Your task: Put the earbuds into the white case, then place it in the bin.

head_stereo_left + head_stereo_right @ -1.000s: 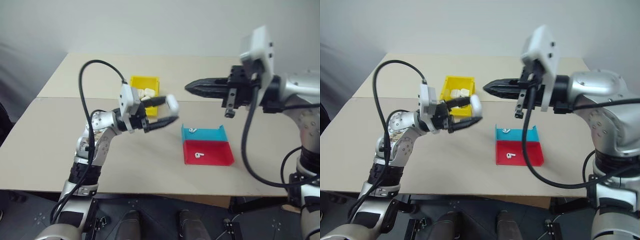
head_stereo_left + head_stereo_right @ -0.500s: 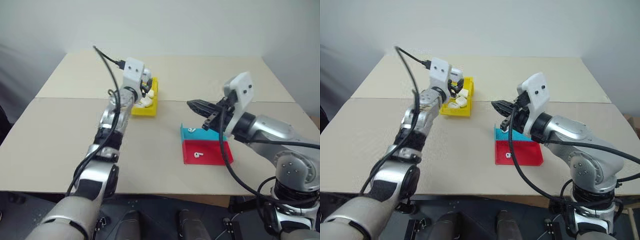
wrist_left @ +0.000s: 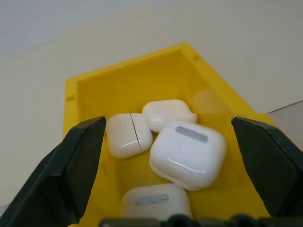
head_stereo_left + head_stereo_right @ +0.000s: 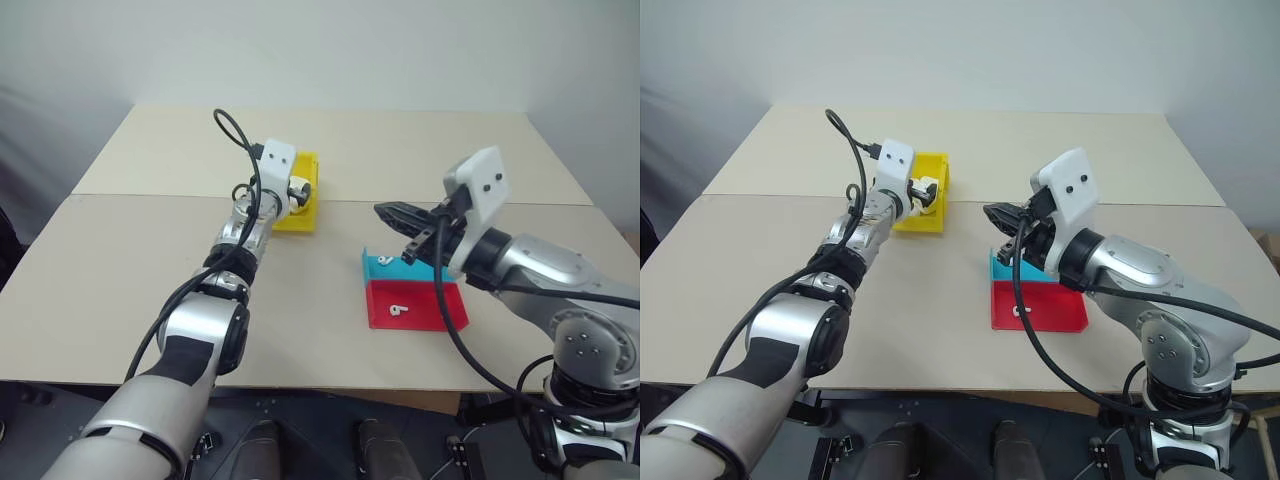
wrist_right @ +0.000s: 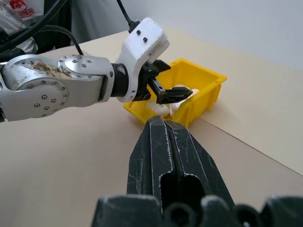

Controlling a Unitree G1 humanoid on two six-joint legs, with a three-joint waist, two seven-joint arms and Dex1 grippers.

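— Over the yellow bin (image 4: 303, 199), at the far left of the table (image 4: 120, 270), what do you see of the left gripper (image 3: 177, 156)?

— You have it reaching level across the bin's near wall, its two black fingers (image 3: 78, 165) spread wide, one to each side of the bin's inside, clamping nothing. Between them lies the white case (image 3: 188, 153), lid down, resting tilted on top of other white cases (image 3: 128, 134) (at least three more lie around and under it, all closed).

— And the right gripper (image 5: 165, 130)?

— Its fingers are pressed flat together, empty. It hangs above the table near the far edge of the red-and-blue tray (image 4: 430, 305), pointing left toward the bin but well apart from it.

— Where are the earbuds?

— You can see one earbud (image 4: 385, 261) in the blue far half of the tray and another earbud (image 4: 398, 310) in the red near half, both lying loose. The tray sits right of centre, well clear of the bin.
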